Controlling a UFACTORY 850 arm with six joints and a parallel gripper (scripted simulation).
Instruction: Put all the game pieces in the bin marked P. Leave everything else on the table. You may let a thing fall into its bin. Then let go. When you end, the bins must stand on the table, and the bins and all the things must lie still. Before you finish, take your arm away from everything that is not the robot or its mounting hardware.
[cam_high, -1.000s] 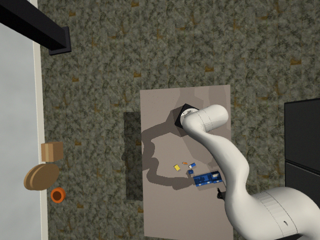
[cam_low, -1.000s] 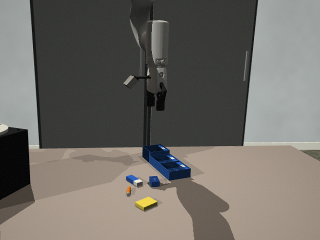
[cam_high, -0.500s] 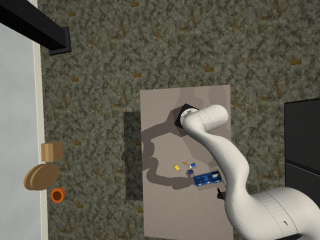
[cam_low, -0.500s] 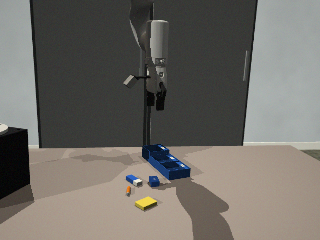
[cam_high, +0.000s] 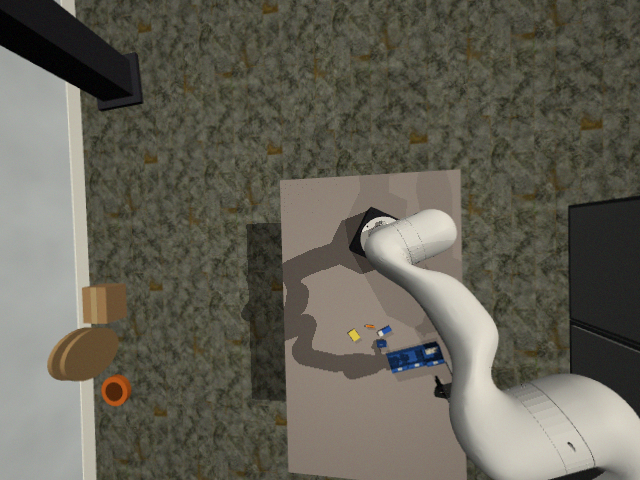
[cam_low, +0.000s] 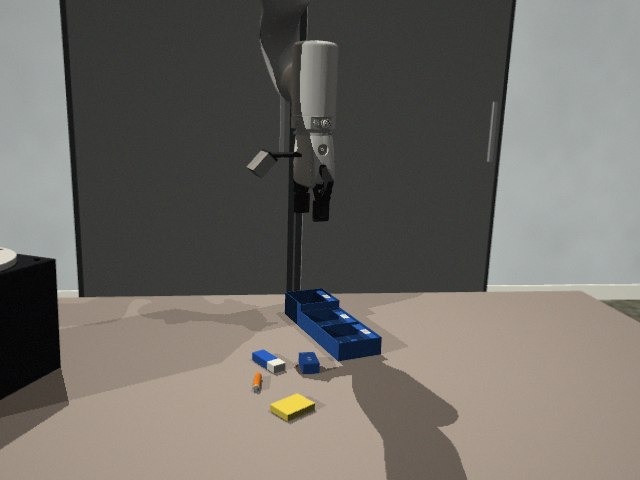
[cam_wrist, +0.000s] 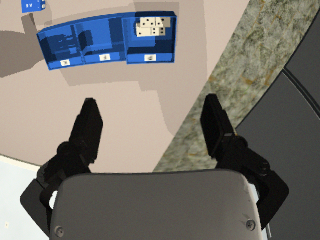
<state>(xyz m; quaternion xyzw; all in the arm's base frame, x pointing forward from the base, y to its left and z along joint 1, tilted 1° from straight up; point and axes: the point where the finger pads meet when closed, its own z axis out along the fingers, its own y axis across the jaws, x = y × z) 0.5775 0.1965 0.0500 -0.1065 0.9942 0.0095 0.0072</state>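
Observation:
A blue bin with three compartments (cam_low: 332, 323) stands on the table; it also shows in the wrist view (cam_wrist: 108, 39) and in the top view (cam_high: 415, 357). Pale dice-like game pieces (cam_wrist: 152, 26) lie in its right-hand compartment in the wrist view; I cannot read the bin labels. My gripper (cam_low: 312, 202) hangs high above the bin, open and empty; its fingers frame the table's edge in the wrist view. A small blue block (cam_low: 308, 362) lies on the table beside the bin's near end.
On the table lie a blue-and-white eraser (cam_low: 268, 361), a small orange cylinder (cam_low: 256, 382) and a flat yellow block (cam_low: 292, 406). A black box (cam_low: 25, 320) stands at the table's left. A dark cabinet (cam_low: 286, 144) is behind the table.

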